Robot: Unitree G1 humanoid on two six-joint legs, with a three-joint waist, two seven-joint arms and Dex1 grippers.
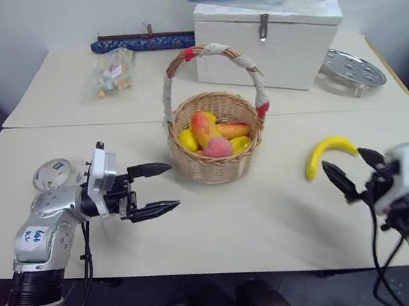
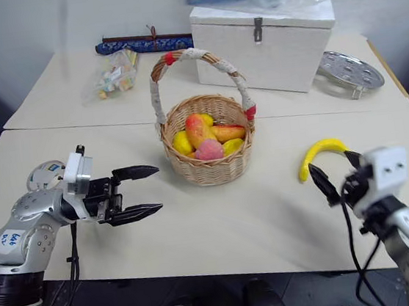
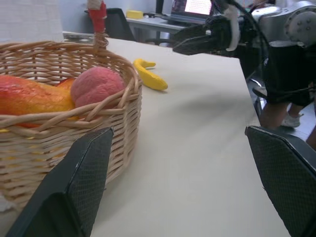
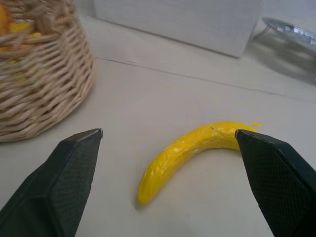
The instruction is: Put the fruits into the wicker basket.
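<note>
A: Banana [image 1: 326, 154] is the open item. Head view: it lies bare on the tabletop [image 1: 235, 223], right of the wicker basket [image 1: 219, 167] and well apart from it. Peach [image 1: 217, 147] already sits in the basket, at the near side, among the mangoes [image 1: 203, 127].
B: Claws?
A: Right claw [image 1: 354, 169] is spread, empty, just near-side of the banana, not touching. Left claw [image 1: 153, 189] is spread too, empty, left of the basket, pointing toward it.
B: White box [image 1: 269, 38]?
A: Far side, behind the basket. Out of the way.
B: Left wrist view?
A: Basket wall [image 3: 64, 148] close by the left claw's fingers [image 3: 74, 187], peach [image 3: 96, 84] at the rim, banana [image 3: 148, 76] beyond on bare tabletop, right claw [image 3: 197, 39] hanging past it.
B: Right wrist view?
A: Banana [image 4: 192, 148] lies crosswise between the spread fingers [image 4: 59, 182], flat on the tabletop, jaws clear of it. Basket [image 4: 39, 79] off to one side.
B: So the step?
A: I read it as approach for the banana pick; nothing gripped yet. Next: lower and advance until the jaws straddle its middle, close, lift above the rim, carry left, and dodge the arched handle [image 1: 211, 52] on the drop.
</note>
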